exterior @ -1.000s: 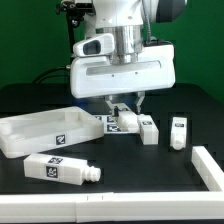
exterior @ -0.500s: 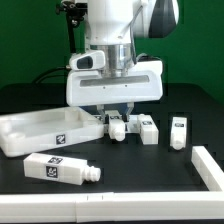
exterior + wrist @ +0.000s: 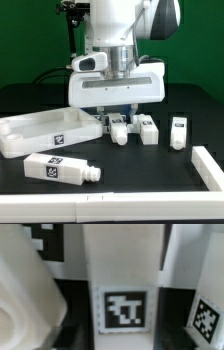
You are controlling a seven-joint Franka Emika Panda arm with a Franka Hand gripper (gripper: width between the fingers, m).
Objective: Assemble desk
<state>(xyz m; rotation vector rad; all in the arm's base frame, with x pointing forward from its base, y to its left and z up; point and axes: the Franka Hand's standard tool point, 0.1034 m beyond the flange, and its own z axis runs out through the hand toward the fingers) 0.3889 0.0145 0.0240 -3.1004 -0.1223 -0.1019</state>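
The white desk tabletop (image 3: 40, 128) lies on the exterior view's left of the black table, a tag on its side. My gripper (image 3: 118, 114) hangs just past its right corner, fingers pointing down, shut on a white leg (image 3: 118, 129) lying flat. In the wrist view this leg (image 3: 125, 286) fills the gap between my dark fingers (image 3: 72, 319), its tag facing the camera. The tabletop's edge (image 3: 22, 291) curves along one side, and another tagged leg (image 3: 207, 314) shows at the other.
Two more legs lie flat to the exterior view's right (image 3: 147, 130) (image 3: 178, 133). A further leg (image 3: 62, 168) lies flat in front of the tabletop. A white L-shaped rail (image 3: 205, 168) borders the front and right of the table.
My hand has moved down and across since a second ago, with the leg still between the fingers. Over the last half second it has hardly moved.
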